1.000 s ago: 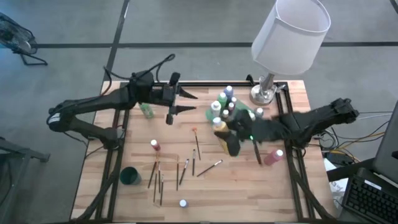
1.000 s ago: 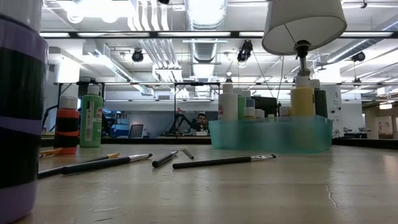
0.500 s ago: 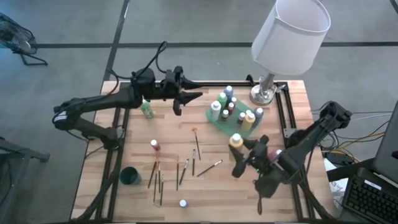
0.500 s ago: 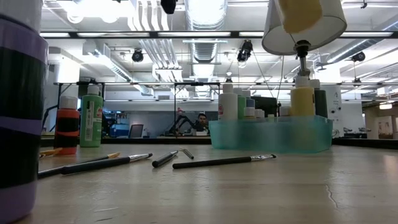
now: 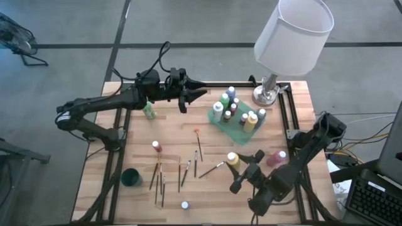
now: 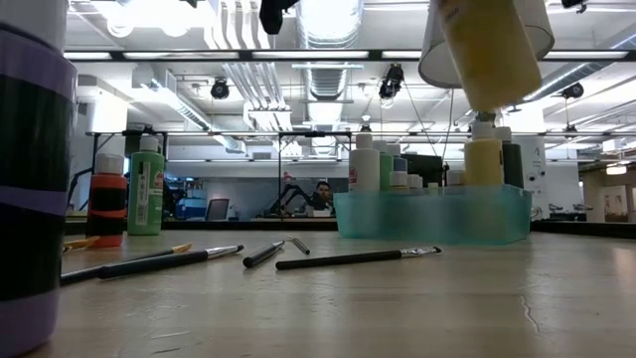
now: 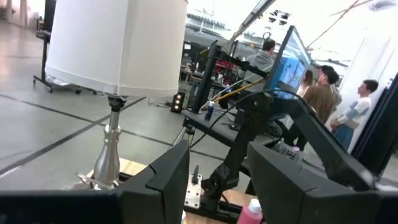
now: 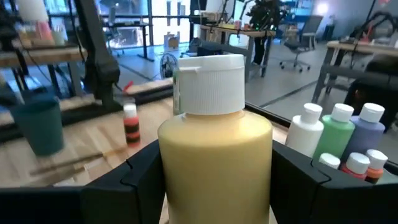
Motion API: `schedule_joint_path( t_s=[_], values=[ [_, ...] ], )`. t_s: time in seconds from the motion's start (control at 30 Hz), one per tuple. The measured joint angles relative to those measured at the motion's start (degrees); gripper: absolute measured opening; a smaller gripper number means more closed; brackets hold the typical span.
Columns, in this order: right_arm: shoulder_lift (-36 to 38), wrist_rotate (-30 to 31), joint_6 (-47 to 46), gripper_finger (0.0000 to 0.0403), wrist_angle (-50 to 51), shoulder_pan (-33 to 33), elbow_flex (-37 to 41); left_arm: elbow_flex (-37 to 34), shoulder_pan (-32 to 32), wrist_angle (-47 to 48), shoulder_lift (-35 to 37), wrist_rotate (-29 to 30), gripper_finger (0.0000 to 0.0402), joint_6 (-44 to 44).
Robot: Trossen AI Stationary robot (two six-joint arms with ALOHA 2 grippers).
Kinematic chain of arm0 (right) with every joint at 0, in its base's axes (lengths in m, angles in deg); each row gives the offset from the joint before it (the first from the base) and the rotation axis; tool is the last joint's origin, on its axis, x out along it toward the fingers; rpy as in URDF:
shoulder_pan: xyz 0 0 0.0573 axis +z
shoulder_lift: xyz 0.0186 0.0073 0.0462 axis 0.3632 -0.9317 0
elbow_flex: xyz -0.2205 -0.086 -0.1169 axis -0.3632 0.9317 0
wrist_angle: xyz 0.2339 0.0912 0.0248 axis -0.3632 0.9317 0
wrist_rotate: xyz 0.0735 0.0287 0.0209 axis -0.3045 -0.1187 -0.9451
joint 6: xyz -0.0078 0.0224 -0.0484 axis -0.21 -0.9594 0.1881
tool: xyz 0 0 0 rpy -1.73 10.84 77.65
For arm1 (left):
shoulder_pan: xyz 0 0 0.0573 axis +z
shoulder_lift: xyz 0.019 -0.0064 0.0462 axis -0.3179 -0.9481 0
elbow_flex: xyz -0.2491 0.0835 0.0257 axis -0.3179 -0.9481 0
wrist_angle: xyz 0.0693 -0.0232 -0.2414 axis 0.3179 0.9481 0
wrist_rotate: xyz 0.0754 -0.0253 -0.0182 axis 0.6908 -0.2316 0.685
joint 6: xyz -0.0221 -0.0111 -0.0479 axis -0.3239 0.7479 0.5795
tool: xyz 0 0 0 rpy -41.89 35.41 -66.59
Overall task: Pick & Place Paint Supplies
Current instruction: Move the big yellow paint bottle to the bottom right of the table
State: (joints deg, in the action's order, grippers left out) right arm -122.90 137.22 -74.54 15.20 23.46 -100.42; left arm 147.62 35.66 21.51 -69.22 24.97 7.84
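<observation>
From above, the right gripper (image 5: pixel 242 171) holds a yellow paint bottle (image 5: pixel 233 159) in the air over the front of the wooden surface (image 5: pixel 207 194), near the loose brushes (image 5: pixel 188 169) and well apart from the translucent green tray (image 5: pixel 235 116), where several bottles stand beside the lamp (image 5: pixel 292 37). The left gripper (image 5: pixel 188 95) hovers at the back of the surface with its jaws parted on nothing, near a green bottle (image 5: pixel 148 110). A red bottle (image 5: pixel 156 146), a pink bottle (image 5: pixel 276 158), a white-capped bottle (image 5: pixel 184 205) and a small dark green cup (image 5: pixel 131 177) lie scattered.

At surface level, the yellow paint bottle (image 6: pixel 489 50) hangs tilted high above the table; a loosened hold could drop it onto the brushes (image 6: pixel 358 259) and send it rolling.

The left wrist camera shows the lamp (image 7: pixel 115 43) close ahead, with people (image 7: pixel 323 93) in the room beyond; a careless sweep could knock the lamp over.

The right wrist camera shows the jaws set wide against both sides of the yellow paint bottle (image 8: pixel 214 143), below its white cap (image 8: pixel 208 84). The smooth round body could twist or slide in that hold, and a tilted release might topple it against the red bottle (image 8: pixel 130 123) or the cup (image 8: pixel 40 124).
</observation>
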Motion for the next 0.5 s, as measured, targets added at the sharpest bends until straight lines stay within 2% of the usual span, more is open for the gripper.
schedule_joint_path(
  t_s=[0.13,0.4,0.5],
  values=[
    [-4.83,0.13,-1.17,0.0214,-0.02,0.00,0.01,0.00,0.00,-0.86,0.00,0.02,0.0168,1.96],
    [-15.18,1.11,-14.84,0.0210,0.02,0.10,0.14,0.00,-0.04,-0.71,0.00,0.09,0.0168,3.12],
    [-18.03,1.29,-17.29,0.0205,-0.34,0.13,-0.04,0.00,-0.04,-0.61,0.00,0.09,0.0168,2.94]
  ],
)
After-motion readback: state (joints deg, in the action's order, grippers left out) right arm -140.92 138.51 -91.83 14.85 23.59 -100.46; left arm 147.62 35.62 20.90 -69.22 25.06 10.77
